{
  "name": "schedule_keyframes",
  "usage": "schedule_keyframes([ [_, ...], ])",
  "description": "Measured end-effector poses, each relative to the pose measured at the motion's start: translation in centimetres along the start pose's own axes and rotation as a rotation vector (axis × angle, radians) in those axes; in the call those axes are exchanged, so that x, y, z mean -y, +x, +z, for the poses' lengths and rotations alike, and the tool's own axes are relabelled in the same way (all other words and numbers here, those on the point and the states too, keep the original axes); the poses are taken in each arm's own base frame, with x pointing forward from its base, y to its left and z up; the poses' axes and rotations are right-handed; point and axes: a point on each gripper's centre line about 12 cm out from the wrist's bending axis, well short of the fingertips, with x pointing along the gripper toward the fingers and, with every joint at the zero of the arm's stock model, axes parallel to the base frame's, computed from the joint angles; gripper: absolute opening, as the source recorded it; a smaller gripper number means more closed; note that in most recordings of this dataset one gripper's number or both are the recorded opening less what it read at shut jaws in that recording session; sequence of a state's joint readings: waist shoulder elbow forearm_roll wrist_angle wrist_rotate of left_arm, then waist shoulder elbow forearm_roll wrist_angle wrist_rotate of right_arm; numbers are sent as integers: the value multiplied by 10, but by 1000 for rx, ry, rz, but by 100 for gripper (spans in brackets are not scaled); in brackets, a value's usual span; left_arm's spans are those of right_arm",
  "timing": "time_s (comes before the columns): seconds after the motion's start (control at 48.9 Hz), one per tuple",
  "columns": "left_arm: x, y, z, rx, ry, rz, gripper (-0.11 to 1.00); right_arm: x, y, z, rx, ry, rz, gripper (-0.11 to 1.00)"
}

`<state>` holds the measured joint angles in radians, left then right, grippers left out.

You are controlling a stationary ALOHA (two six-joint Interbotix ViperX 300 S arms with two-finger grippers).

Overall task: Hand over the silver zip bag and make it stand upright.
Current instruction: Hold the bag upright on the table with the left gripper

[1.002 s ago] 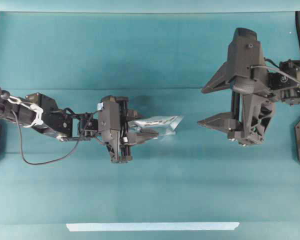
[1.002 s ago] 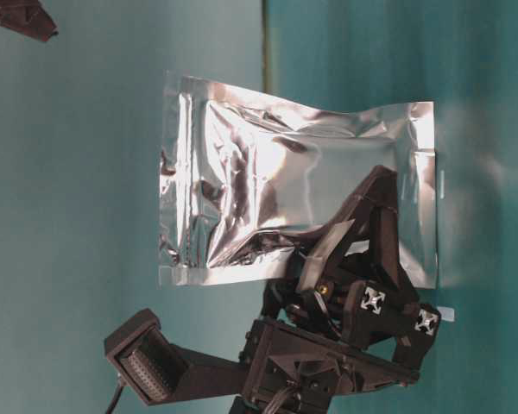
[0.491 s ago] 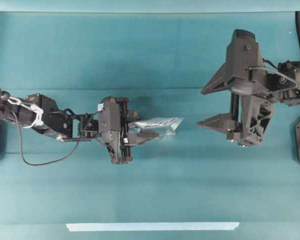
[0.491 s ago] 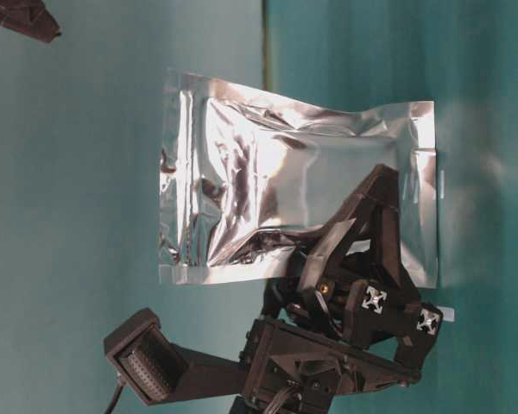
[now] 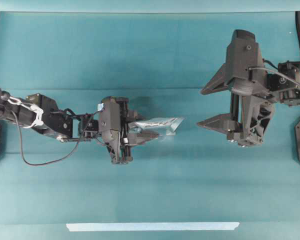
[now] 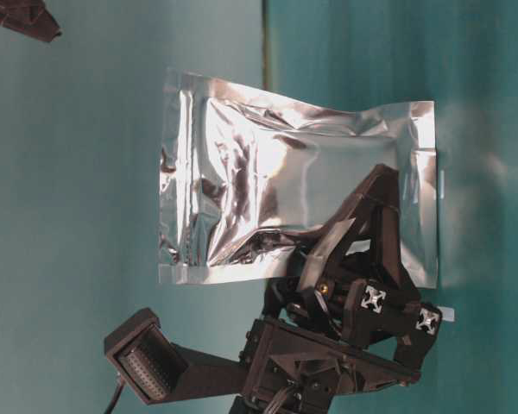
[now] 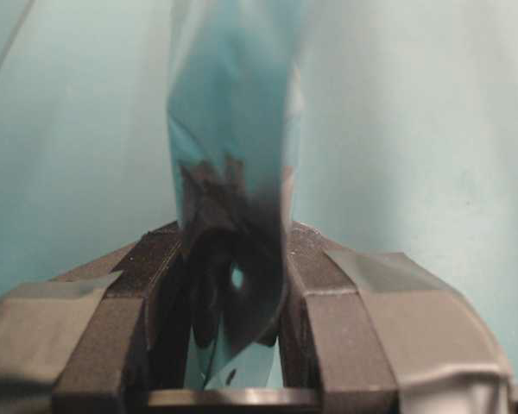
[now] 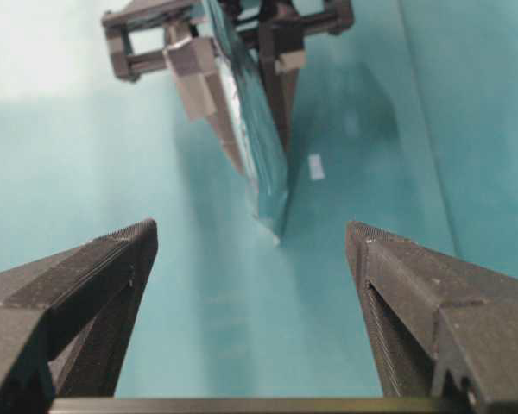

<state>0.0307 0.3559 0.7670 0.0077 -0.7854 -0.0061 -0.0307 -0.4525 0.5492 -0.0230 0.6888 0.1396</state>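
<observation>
Holding the silver zip bag (image 5: 157, 124) up off the table (image 5: 150, 60), the left gripper (image 5: 142, 131) pinches one end so the free end points at the other arm, ready to be taken. The right gripper (image 5: 219, 103) faces it with jaws spread wide and empty, well apart from the bag's edge, lined up to receive it.
</observation>
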Motion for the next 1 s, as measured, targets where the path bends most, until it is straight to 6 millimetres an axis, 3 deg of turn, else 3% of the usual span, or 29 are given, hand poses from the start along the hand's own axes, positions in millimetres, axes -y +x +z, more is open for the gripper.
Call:
schedule_keyframes([
  [1.002, 1, 1, 0, -5, 0, -3, 28, -2, 4, -2, -13, -1, 5, 89],
])
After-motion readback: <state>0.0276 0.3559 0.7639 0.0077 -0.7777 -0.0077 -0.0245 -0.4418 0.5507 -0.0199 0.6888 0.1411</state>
